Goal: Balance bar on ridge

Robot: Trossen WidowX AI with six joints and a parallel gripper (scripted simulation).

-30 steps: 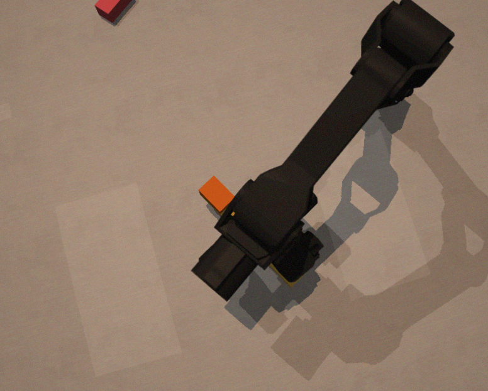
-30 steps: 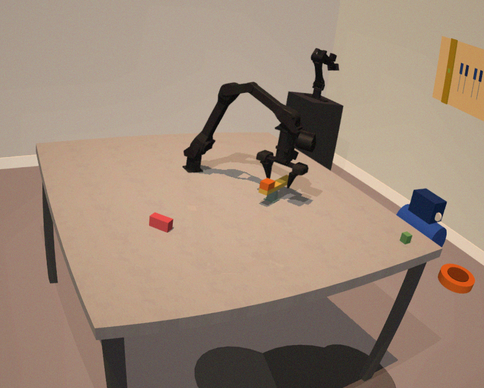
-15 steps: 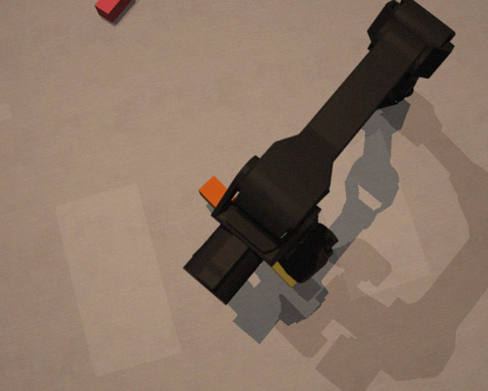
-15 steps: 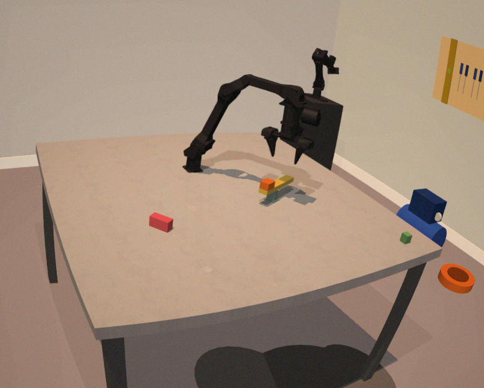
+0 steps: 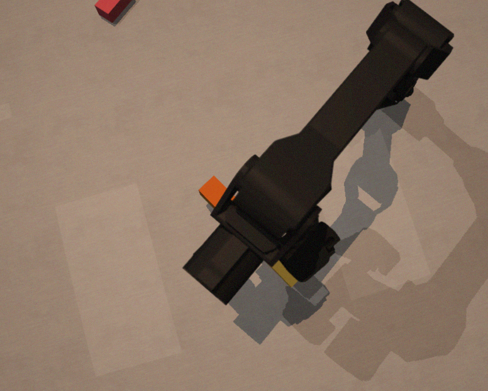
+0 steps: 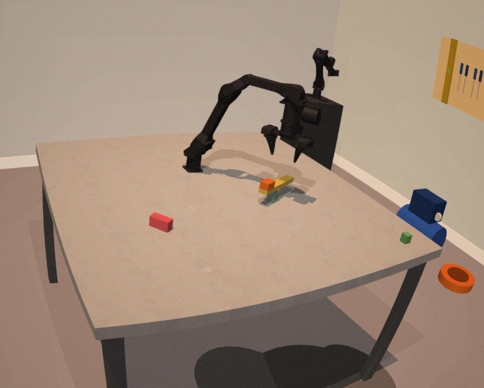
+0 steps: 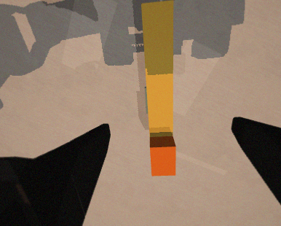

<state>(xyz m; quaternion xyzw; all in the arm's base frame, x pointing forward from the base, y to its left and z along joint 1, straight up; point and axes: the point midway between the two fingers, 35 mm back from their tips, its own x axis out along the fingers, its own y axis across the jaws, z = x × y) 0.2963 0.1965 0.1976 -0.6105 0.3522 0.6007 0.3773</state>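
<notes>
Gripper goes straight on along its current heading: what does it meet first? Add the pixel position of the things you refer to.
Likely the yellow bar (image 5: 285, 273) (image 6: 284, 181) (image 7: 159, 102), passing between the open fingers of the gripper (image 6: 283, 158) (image 7: 169, 126). Exact contact point unclear; depth is hard to judge.

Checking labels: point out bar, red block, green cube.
Bar (image 5: 284, 274) (image 6: 284, 180) (image 7: 160, 100): top, exterior, wrist; upper face.
Red block (image 5: 110, 5) (image 6: 160, 222): top, exterior; upper face, then side.
Green cube (image 6: 405, 237): exterior; side.

The tan table (image 5: 134, 101) (image 6: 242, 250) (image 7: 54, 109) carries a red block (image 5: 112, 9) (image 6: 160, 222).
</notes>
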